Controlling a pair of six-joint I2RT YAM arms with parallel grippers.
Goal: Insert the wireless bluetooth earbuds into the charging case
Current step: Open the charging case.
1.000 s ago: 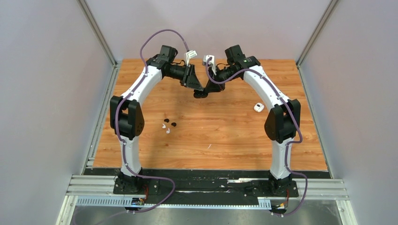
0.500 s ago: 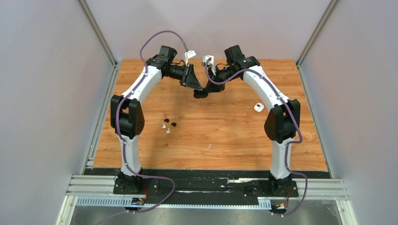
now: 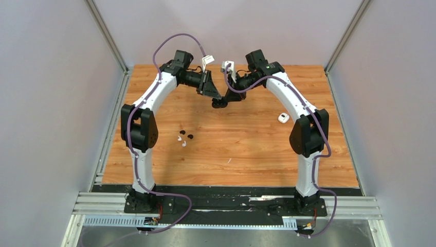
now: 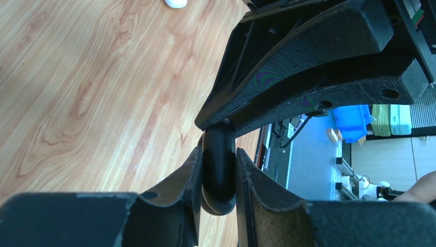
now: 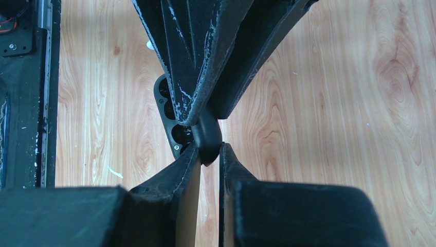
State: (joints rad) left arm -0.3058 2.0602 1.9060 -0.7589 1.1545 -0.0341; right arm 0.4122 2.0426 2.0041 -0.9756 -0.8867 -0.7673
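Since the earlier frame my left jaws have narrowed onto the black charging case [image 4: 218, 170]; the arms have hardly shifted. Both jaws now pinch it, the left jaws on its rounded body and the right jaws on one edge, above the far middle of the tabletop [image 3: 247, 149]. The earbuds [image 3: 183, 137], two black and two white, lie clustered well apart, nearer and leftward, closest to my left arm [image 3: 139, 128]. Their long axes are too small to tell. A white case [image 3: 283, 118] lies to the right.
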